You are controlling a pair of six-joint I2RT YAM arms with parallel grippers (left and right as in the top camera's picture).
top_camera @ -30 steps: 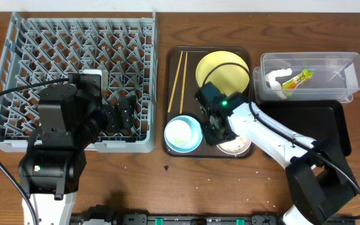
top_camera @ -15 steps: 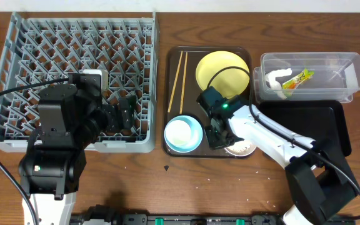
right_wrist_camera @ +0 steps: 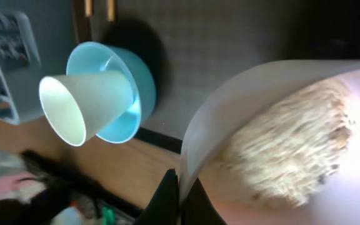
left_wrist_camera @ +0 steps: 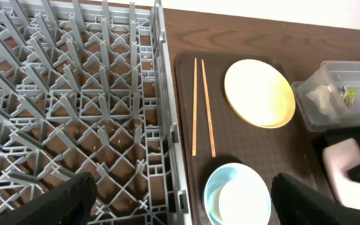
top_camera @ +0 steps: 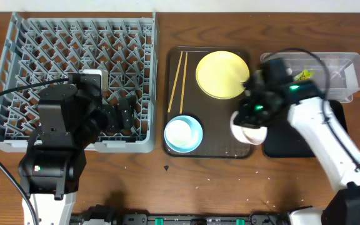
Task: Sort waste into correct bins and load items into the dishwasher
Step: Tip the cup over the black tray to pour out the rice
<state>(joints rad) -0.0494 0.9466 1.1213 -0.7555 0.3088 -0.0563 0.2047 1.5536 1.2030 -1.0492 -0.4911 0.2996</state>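
My right gripper is shut on the rim of the white bowl, which holds beige food scraps. In the overhead view the white bowl hangs tilted at the brown tray's right edge, beside the black tray bin. The light blue bowl with the small white cup in it, the yellow plate and the chopsticks lie on the brown tray. The clear tub holds tissue and wrapper. My left gripper is open above the grey rack.
The dark brown serving tray sits between the rack and the two bins. Bare wooden table runs along the front edge. My right arm crosses over the black tray.
My right gripper has lifted the white bowl off the brown tray's front right corner and carried it right, toward the black tray. The left arm has not moved.
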